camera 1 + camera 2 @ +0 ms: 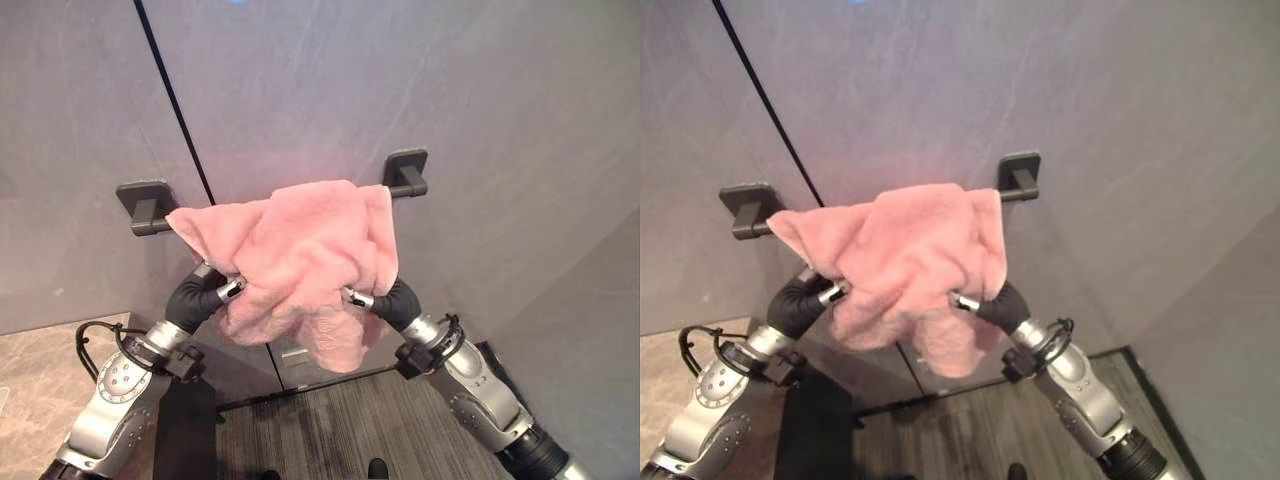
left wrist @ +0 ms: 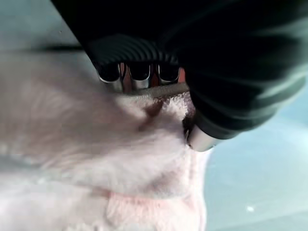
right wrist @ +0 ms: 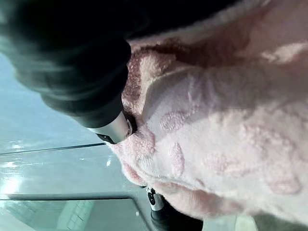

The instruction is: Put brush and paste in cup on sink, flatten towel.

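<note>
We see a pink towel point(image 1: 295, 255) draped over a dark towel bar point(image 1: 150, 205) fixed to a grey wall point(image 1: 450, 90). The bar's two square mounts stand out from the wall, one at each side of the cloth, and the rod between them is covered by the towel. The towel is far from flat: it hangs bunched and crumpled, with one corner pulled out along the bar toward the left mount, a thick fold over the middle, and a rumpled lobe sagging lowest below the centre. Its pile is soft and fluffy, and close up in the right wrist view we make out a raised pattern of paler pink patches in the fabric.

Our left robot hand point(image 1: 215, 290) reaches up into the towel's lower left edge; in the left wrist view its silver fingers point(image 2: 139, 79) run into the cloth and the thumb presses against it, the tips buried as it grips the towel. Our right robot hand point(image 1: 375, 298) meets the lower right edge the same way, its fingers hidden in the pile, and it grips the towel too. Below lies a dark striped floor point(image 1: 340, 430).
</note>
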Robot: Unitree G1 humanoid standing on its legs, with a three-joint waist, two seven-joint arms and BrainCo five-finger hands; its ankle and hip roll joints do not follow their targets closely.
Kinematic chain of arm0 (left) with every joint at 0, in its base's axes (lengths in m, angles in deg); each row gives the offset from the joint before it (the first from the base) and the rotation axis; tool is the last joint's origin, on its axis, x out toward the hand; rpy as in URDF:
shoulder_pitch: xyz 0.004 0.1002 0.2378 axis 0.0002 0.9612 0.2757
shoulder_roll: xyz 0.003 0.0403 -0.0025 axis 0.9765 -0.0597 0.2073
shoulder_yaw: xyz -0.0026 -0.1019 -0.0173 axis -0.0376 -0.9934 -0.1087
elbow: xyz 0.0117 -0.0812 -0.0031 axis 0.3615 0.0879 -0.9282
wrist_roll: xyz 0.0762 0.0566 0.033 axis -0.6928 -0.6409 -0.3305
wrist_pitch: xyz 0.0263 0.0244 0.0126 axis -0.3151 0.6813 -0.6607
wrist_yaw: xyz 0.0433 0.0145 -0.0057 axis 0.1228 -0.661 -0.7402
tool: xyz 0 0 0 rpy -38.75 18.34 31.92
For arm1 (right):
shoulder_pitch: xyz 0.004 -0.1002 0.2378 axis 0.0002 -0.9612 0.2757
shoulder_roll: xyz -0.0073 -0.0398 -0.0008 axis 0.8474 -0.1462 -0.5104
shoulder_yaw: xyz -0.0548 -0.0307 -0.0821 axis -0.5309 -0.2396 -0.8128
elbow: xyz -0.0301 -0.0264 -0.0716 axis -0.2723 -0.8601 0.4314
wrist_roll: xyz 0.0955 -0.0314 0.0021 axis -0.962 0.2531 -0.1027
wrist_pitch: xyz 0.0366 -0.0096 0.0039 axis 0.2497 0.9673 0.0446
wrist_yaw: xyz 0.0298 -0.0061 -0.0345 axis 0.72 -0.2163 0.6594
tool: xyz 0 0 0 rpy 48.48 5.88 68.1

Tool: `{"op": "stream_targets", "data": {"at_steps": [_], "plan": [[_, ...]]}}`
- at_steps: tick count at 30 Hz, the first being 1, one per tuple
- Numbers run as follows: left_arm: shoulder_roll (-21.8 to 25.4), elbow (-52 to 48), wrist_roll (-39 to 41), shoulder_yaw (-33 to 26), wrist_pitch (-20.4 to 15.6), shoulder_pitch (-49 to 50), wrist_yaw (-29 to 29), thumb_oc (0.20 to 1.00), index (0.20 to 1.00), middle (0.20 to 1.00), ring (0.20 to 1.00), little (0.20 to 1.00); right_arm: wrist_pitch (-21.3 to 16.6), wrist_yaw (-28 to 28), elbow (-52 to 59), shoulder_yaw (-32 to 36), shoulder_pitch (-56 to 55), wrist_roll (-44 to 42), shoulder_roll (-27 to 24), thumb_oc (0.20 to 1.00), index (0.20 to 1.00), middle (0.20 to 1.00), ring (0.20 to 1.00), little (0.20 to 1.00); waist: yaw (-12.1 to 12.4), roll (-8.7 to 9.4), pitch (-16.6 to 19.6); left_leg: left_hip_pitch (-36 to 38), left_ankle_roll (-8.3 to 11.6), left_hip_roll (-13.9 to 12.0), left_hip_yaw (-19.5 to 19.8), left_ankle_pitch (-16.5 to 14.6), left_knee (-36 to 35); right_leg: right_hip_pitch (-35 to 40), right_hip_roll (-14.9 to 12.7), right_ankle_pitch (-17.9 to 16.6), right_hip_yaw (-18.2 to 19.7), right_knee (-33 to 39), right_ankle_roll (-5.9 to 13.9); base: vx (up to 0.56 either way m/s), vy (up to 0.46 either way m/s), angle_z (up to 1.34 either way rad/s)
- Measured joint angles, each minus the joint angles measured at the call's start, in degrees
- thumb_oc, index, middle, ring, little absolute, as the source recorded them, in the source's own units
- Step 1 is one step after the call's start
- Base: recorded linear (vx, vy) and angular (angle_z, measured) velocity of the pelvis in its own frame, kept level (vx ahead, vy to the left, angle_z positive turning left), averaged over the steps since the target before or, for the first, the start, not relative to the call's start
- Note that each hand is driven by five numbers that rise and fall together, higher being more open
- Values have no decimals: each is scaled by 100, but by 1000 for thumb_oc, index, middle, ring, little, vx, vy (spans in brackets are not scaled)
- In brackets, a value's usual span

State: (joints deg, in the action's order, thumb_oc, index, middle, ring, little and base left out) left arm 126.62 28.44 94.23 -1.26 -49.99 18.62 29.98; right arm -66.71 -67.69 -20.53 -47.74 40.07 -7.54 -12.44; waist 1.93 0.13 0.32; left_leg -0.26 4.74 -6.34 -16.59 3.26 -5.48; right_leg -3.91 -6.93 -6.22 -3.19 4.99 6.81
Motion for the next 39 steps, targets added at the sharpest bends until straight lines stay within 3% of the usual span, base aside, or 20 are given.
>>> {"op": "stream_targets", "data": {"at_steps": [3, 4, 6, 12, 15, 18, 19, 20, 27, 34, 36, 39], "plan": [[-48, 59, -86, 30, 25, 11, -16, 200, 200, 200, 200, 200, 23, 64, 141, -22, 13, -169, 7, 200, 200, 200, 200, 200, 25, -21, -13, -21, 0, -3, 23, -1, -11, -4, -3, 6, -29, 2, 1, 5, -4, 5], [83, -303, -38, -186, 47, 199, 11, 200, 200, 200, 200, 200, 1, 187, 737, 230, -123, -184, -90, 200, 200, 200, 200, 200, 23, -9, -34, -110, 4, -8, 77, 4, -5, -59, 3, 10, -63, -1, -4, 14, -17, 9], [-279, -270, 68, -298, -91, 272, -4, 200, 200, 200, 200, 200, -277, 207, 720, 314, -109, -144, -74, 200, 200, 200, 200, 200, 13, -43, -15, -66, 5, 5, 54, 3, 11, -26, -5, 16, -49, -1, -3, 10, -7, 4], [-259, 394, -295, 36, -9, 315, -136, 200, 200, 200, 200, 200, -153, -76, -122, 220, -169, 138, -122, 200, 200, 200, 200, 200, 5, -39, -38, -70, 9, -6, 82, -8, -15, -6, -2, 34, -76, 1, -4, 14, -5, 2], [-238, 987, -902, 66, 103, 307, -324, 200, 200, 200, 200, 200, 9, -262, -740, 157, -210, 526, -71, 200, 200, 200, 200, 200, 0, -27, -35, -87, 11, -9, 129, -2, -13, -5, 2, 53, -117, 0, -21, 18, 10, 7], [-519, 1372, -1072, 272, 115, 279, -418, 200, 200, 200, 200, 200, 139, -331, -1030, -24, -280, 736, 105, 200, 200, 200, 200, 200, -4, -22, -27, -87, 9, -6, 163, -2, -12, 17, -5, 51, -183, 0, -20, 24, 13, 7], [-536, 1401, -1082, 284, 110, 276, -442, 790, 790, 790, 790, 790, 159, -332, -1037, -43, -286, 742, 97, 1000, 1000, 1000, 1000, 1000, -4, -19, -25, -86, 9, -4, 169, 0, -9, 22, -3, 50, -192, -1, -22, 11, 4, 3], [-536, 1563, -1262, 365, 112, 197, -510, 1000, 1000, 1000, 1000, 1000, 176, -345, -1139, -51, -281, 756, 104, 1000, 1000, 1000, 1000, 1000, -3, -21, -19, -52, 8, -2, 174, 0, -6, 60, -4, 51, -195, -1, -22, 4, 3, 3], [-955, 2872, -2643, 950, 479, 73, -833, 1000, 1000, 1000, 1000, 1000, 329, -629, -2045, -49, -300, 1095, 208, 1000, 1000, 1000, 1000, 1000, -111, 0, -2, 4, 7, -11, 164, -6, -12, 104, -2, 78, -188, 1, -15, -2, -1, 0], [-1104, 2767, -2813, 1039, 477, 92, -1026, 1000, 1000, 1000, 1000, 1000, 330, -851, -2248, 364, -856, 1079, 251, 1000, 1000, 1000, 1000, 1000, -134, 41, 25, 2, 7, -10, 167, -6, -12, 104, -5, 78, -190, 0, -16, 0, 0, 0], [-1137, 2725, -2813, 708, 450, 290, -1189, 1000, 1000, 1000, 1000, 1000, 327, -1037, -2262, 835, -1245, 1086, 242, 1000, 1000, 1000, 1000, 1000, -187, 41, 25, 2, 7, -9, 164, -6, -14, 100, -5, 79, -188, 0, -14, 0, 0, 0], [-1123, 2242, -3128, -356, 424, 1144, -1597, 1000, 1000, 1000, 1000, 1000, 136, -1539, -2225, 2056, -2087, 1524, 223, 1000, 1000, 1000, 1000, 1000, -285, 30, 28, -66, 4, -7, 156, -9, -15, 29, -9, 87, -176, 5, -8, 0, 0, 0]]}}
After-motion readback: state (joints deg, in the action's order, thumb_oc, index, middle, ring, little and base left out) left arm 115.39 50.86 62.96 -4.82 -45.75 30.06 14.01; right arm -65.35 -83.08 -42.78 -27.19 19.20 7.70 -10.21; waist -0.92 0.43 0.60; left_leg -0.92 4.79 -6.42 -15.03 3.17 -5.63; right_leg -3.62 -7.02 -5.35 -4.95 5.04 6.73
